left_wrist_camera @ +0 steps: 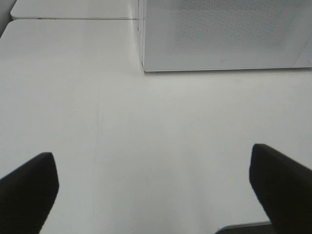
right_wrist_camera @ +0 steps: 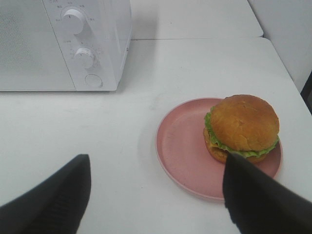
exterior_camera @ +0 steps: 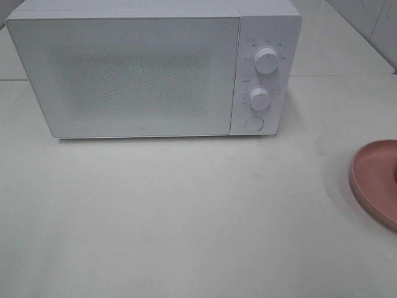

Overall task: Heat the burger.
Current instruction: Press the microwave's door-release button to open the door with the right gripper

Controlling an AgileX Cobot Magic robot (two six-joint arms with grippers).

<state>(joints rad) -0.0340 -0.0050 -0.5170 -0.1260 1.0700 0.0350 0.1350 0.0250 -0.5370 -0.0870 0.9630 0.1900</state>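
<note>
**Burger not yet in the microwave**

None of the heating looks done. The microwave (exterior_camera: 152, 71) has its door (exterior_camera: 124, 77) shut. The burger (right_wrist_camera: 242, 127) sits on a pink plate (right_wrist_camera: 180, 146) just ahead of the right pincer (right_wrist_camera: 157, 160), by the finger farther from the microwave. That pincer is apart and empty. The left pincer (left_wrist_camera: 150, 153) is wide apart too, with the microwave ahead of it. Left to do: open the door, load the burger, shut it, and set the 2 knobs (exterior_camera: 265, 61). The markings around the knobs and a small mark low on the door are too small to read.
</note>
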